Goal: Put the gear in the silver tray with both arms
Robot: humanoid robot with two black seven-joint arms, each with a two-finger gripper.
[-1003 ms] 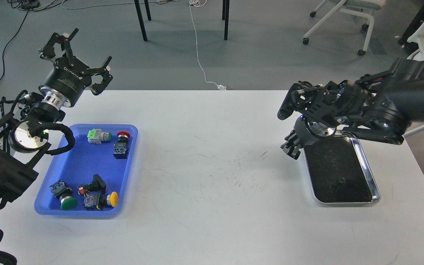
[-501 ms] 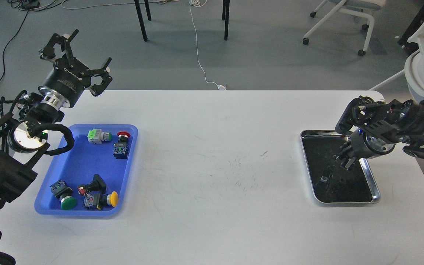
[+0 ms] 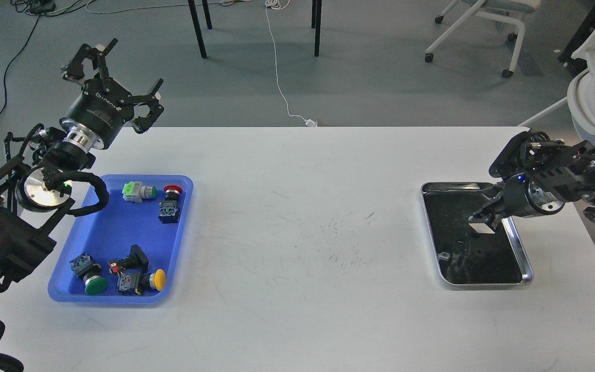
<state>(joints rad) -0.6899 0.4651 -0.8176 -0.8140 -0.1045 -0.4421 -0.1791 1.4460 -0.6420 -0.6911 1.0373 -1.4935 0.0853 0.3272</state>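
Note:
The silver tray [image 3: 519, 253] lies on the right of the white table, its dark bottom reflecting my arm. A small dark piece lies on the tray bottom; I cannot tell whether it is the gear. My right gripper [image 3: 486, 217] hangs just above the tray's upper right part. It is dark and seen small, but its fingers are open. My left gripper [image 3: 120, 78] is raised beyond the table's far left corner, fingers spread wide and empty.
A blue plastic tray [image 3: 106, 232] at the left holds several push-button switches, with green [image 3: 95, 285], yellow [image 3: 159, 279] and red [image 3: 173, 189] caps. Chair and table legs stand on the floor beyond the table. A white chair base is at the far right.
My right arm has pulled back to the right, from the silver tray's left rim to over its right side. My left gripper has shifted slightly up and right, still open.

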